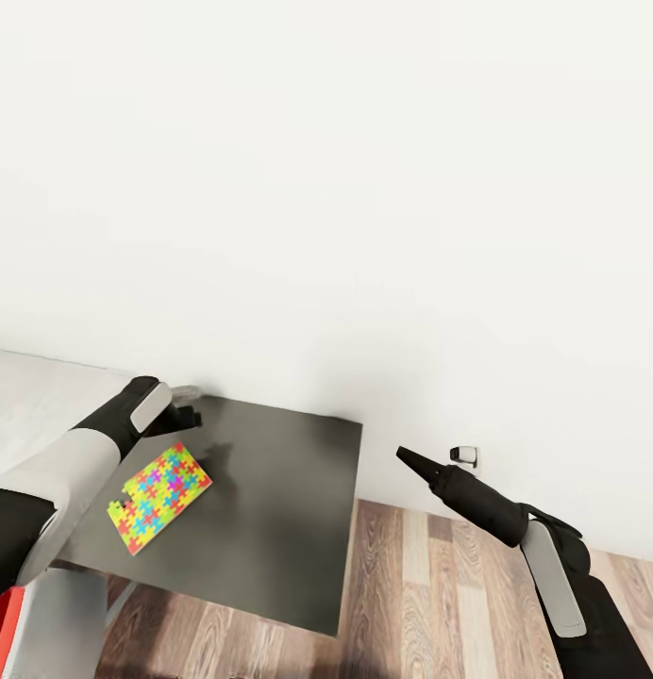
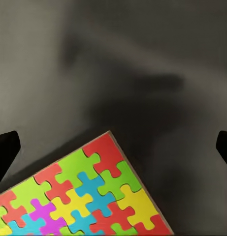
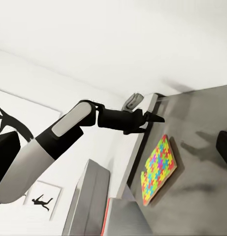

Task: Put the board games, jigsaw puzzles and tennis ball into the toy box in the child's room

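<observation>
My left gripper [image 1: 190,418] hung open over a jigsaw puzzle [image 1: 159,496] on the dark cabinet [image 1: 270,528]; right gripper [image 1: 405,456] looked open.

Jigsaw puzzle [image 1: 159,497]: you see it flat on the dark grey cabinet [image 1: 270,528], near its left edge | left gripper [image 1: 185,418]: poised above the cabinet's rear-left corner | right gripper [image 1: 413,461]: over the wood-plank floor [image 1: 430,604], right of the cabinet | background: white wall [image 1: 364,189].
</observation>
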### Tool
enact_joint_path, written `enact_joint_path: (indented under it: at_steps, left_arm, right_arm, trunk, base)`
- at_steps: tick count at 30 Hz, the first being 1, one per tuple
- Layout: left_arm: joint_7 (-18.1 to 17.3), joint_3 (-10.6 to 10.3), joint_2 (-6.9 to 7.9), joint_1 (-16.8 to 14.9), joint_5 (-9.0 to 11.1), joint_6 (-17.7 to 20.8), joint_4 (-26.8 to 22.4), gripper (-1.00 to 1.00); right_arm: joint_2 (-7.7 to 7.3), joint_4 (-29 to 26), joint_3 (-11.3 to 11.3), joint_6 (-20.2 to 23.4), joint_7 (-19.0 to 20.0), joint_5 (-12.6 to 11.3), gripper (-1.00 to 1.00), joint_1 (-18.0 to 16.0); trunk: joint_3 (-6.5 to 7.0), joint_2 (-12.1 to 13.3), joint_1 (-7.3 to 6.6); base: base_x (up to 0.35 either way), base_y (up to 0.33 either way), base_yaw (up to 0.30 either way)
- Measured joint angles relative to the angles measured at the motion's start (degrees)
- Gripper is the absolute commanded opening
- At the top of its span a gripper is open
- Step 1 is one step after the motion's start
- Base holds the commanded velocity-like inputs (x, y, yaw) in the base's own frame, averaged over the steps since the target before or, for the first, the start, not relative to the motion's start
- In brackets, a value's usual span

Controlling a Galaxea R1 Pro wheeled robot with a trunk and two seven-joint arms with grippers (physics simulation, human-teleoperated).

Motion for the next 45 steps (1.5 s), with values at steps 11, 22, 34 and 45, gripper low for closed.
enact_joint_path:
  at_steps: [11,22,34,45]
  left_arm:
    - [0.09,-0.12,0.0,-0.01,-0.03,-0.03,0.58,1.0]
    - [0.02,-0.04,0.19,-0.01,-0.04,0.19,2.07,1.0]
    - [-0.41,0.26,1.68,-0.01,0.41,1.73,2.22,1.0]
    - [-0.75,5.7,2.16,-0.02,0.49,3.54,3.82,1.0]
  right_arm:
    - [-0.01,0.07,-0.08,0.0,0.02,-0.07,1.0,0.04]
    - [-0.01,0.07,-0.05,0.0,0.0,-0.08,1.0,0.02]
    - [-0.01,0.08,-0.08,0.0,0.0,-0.11,1.0,0.02]
    - [-0.01,0.0,-0.06,0.0,0.02,-0.09,1.0,0.02]
  trunk:
    - [0.05,0.0,0.0]
    - [0.05,0.0,0.0]
    - [0.05,0.0,0.0]
    - [0.05,0.0,0.0]
  base:
    - [0.0,0.0,0.123]
    - [0.0,0.0,0.006]
    - [0.0,0.0,0.0]
    - [0.0,0.0,0.0]
